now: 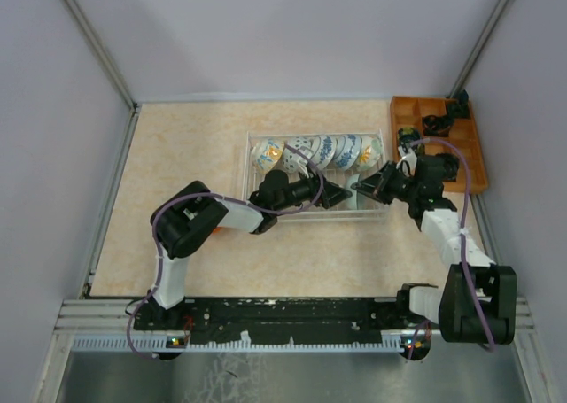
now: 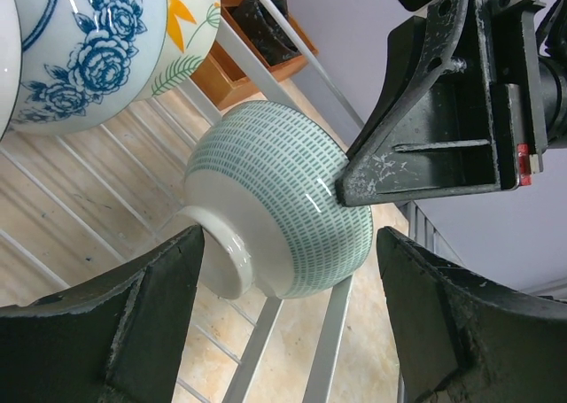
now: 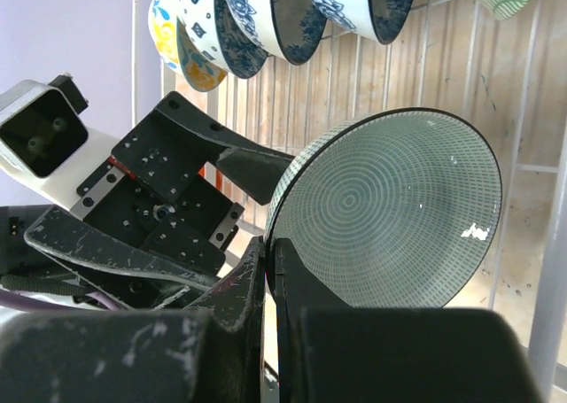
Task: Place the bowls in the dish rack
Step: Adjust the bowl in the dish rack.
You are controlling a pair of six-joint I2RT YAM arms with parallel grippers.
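- You have two arms, each with one hand, both reaching into one dish rack (image 1: 249, 168), a pale wire basket in the middle of the bench (image 1: 177, 146).
- At least five bowls (image 1: 321, 151) stand on edge in a row, left to right, along the rack's far side. They are too tightly packed in the top view for a surer count.
- One more, the green-patterned bowl (image 2: 283, 208), is tipped on edge over the rack's near part, between your two hands.
- It is white outside with rows of small green dashes and a plain white foot. Inside, rings of green dashes run to a dark rim.
- Your right hand (image 3: 270, 270) is pinched on that bowl's rim, one finger inside and one outside.
- Your left hand (image 2: 291, 244) is spread wide, a finger either side of the bowl. Whether the finger by the foot touches it is unclear.
- One orange compartment tray (image 1: 438, 146) sits at the far right, with black items (image 1: 456, 111) in it.
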